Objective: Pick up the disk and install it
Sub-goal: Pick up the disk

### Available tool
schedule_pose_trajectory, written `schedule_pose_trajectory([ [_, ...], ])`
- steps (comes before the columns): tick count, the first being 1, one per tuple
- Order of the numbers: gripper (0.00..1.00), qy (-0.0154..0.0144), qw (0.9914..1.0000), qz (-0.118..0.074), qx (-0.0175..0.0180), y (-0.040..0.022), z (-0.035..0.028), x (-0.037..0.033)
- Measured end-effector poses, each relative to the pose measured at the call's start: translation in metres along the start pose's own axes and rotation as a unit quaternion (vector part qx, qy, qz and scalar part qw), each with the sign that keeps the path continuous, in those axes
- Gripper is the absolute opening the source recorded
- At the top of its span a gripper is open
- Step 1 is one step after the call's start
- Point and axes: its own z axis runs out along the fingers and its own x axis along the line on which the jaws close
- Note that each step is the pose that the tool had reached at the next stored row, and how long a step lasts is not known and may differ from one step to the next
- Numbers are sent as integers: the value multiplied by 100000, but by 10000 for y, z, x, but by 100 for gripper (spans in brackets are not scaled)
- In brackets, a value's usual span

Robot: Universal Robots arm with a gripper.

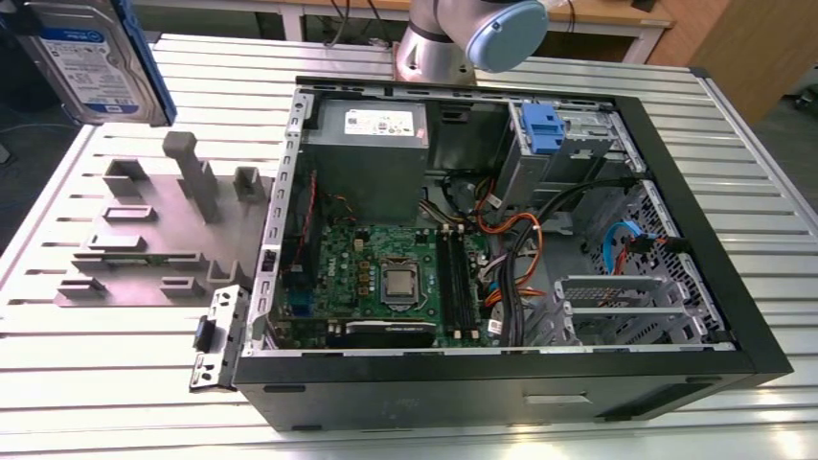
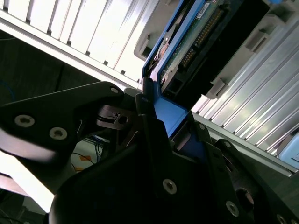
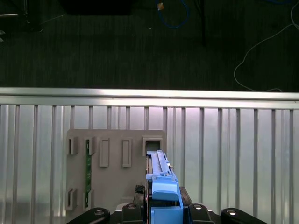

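Note:
The disk, a silver drive with a white-and-blue label and blue side rails, hangs in the air at the exterior view's far left, above the table's back corner. In the second wrist view my gripper is shut on the disk's blue carrier, with black fingers pressed on either side. In the first wrist view the disk shows edge-on above the grey fixture plate, held in my gripper.
An open computer case lies on the slatted metal table, holding a motherboard, a grey power supply and a blue-latched drive bay. A grey fixture plate lies beside the case. The arm's base stands behind.

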Motion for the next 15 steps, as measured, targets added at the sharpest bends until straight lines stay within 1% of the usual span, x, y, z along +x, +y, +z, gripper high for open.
schedule_pose_trajectory([
  [15,37,2,100000,0,1,0,-33,-1],
])
